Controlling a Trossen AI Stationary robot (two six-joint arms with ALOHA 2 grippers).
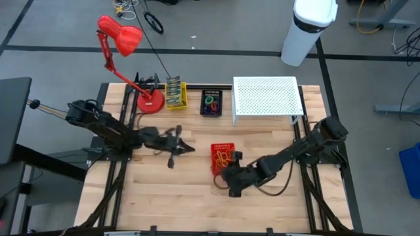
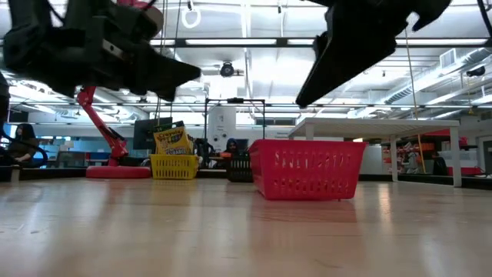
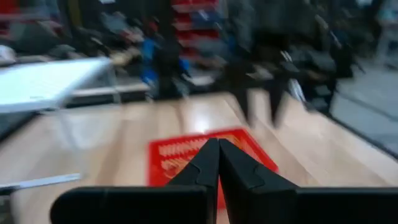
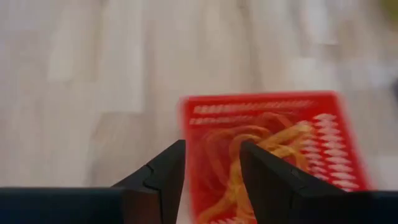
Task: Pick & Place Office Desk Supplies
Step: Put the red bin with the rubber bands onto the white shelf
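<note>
My right gripper [image 4: 211, 168] has its fingers apart, nothing between them, hanging just above the near edge of the red basket [image 1: 222, 156] mid-table. My left gripper [image 3: 218, 163] has its fingers pressed together, empty, held above the wood to the left of that basket, well apart from it. Right wrist view looks down into the basket: a tangle of red-orange rubber bands [image 4: 261, 149] lies inside; too blurred to count. Left wrist view shows the same basket from the side, plus the white riser [image 3: 50, 81] beyond. High view gives the back row: one yellow basket [image 1: 175, 95] holding crayon boxes [image 1: 172, 90] on edge, count unclear; one dark tray [image 1: 211, 103] with small coloured loops [image 1: 211, 102], green, purple and blue visible, count unclear; one white perforated riser; one red desk lamp [image 1: 121, 36] with its base at the yellow basket's left. Low view shows both arms up off the table [image 2: 231, 231], the red basket standing flat, and a crayon box upright in the yellow basket behind it. Baskets: two, plus one tray.
</note>
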